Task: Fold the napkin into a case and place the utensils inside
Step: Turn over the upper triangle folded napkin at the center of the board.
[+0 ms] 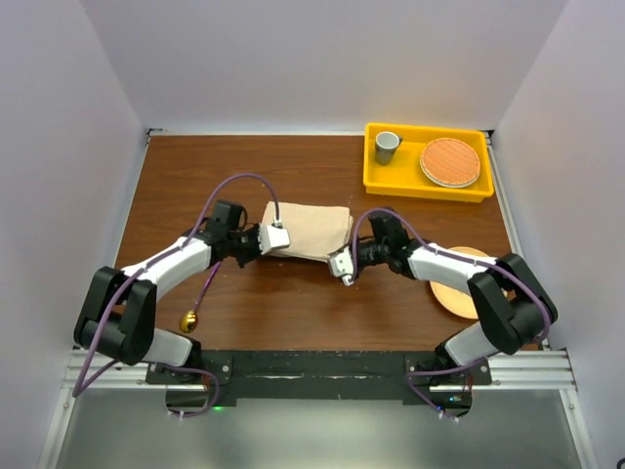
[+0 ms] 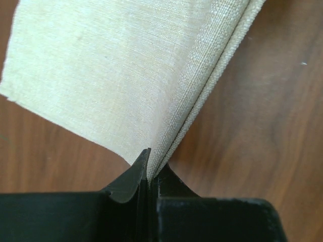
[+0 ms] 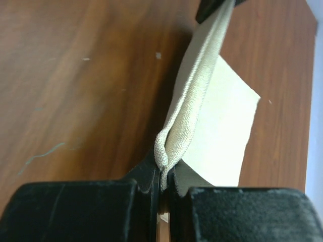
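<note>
The left pincer is squeezed tight on one end of the napkin, biting its folded edge. The right pincer is squeezed tight on the other end, where the cloth bunches into a little loop between its fingers. So the napkin stretches from one pincer to the other, folded over, and the rest of it spreads out past them over the table. The spoon lies well behind the left pincer, beside that arm. A peach plate sits behind the right pincer, partly under that arm. Far past the right pincer is a yellow tray holding a cup and a round orange mat.
</note>
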Robot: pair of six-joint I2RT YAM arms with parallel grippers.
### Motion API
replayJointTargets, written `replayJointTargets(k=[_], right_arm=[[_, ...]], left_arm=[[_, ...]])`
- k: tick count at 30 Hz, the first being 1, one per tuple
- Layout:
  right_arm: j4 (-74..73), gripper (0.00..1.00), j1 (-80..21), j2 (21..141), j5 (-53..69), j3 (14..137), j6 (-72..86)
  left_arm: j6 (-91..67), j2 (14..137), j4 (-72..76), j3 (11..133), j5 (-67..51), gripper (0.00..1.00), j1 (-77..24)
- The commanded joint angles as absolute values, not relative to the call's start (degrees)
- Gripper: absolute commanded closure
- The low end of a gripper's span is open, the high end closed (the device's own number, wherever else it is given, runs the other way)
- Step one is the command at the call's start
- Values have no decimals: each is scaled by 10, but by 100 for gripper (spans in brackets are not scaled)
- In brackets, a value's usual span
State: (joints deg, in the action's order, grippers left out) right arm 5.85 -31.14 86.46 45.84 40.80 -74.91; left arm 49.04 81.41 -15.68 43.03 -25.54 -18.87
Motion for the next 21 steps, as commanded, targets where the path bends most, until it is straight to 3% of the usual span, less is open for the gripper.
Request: replayJointTargets(k=[1, 10, 12, 15, 17, 18, 19, 21], right_arm=[[-25, 100, -318, 836, 461, 381, -846], [-157, 100, -362, 835, 426, 400, -935], [-179, 100, -371, 836, 418, 401, -955], [-206, 99, -384, 834, 412, 400, -978], [-225, 87, -390, 826, 412, 396, -991], [-232, 79, -399, 824, 410, 394, -996], [-239, 55, -402, 820, 408, 394, -1000], [-256, 42, -412, 800, 406, 393, -998]], left_arm=[[482, 786, -187, 410, -242, 100, -199], [443, 773, -215, 381, -245, 100, -248], [446, 770, -231, 378, -246, 94, -252], [460, 758, -260, 374, -260, 76, -255], [475, 748, -277, 378, -270, 59, -256], [480, 739, -294, 380, -278, 56, -256], [482, 734, -302, 385, -282, 45, -256], [499, 717, -338, 391, -292, 30, -256]])
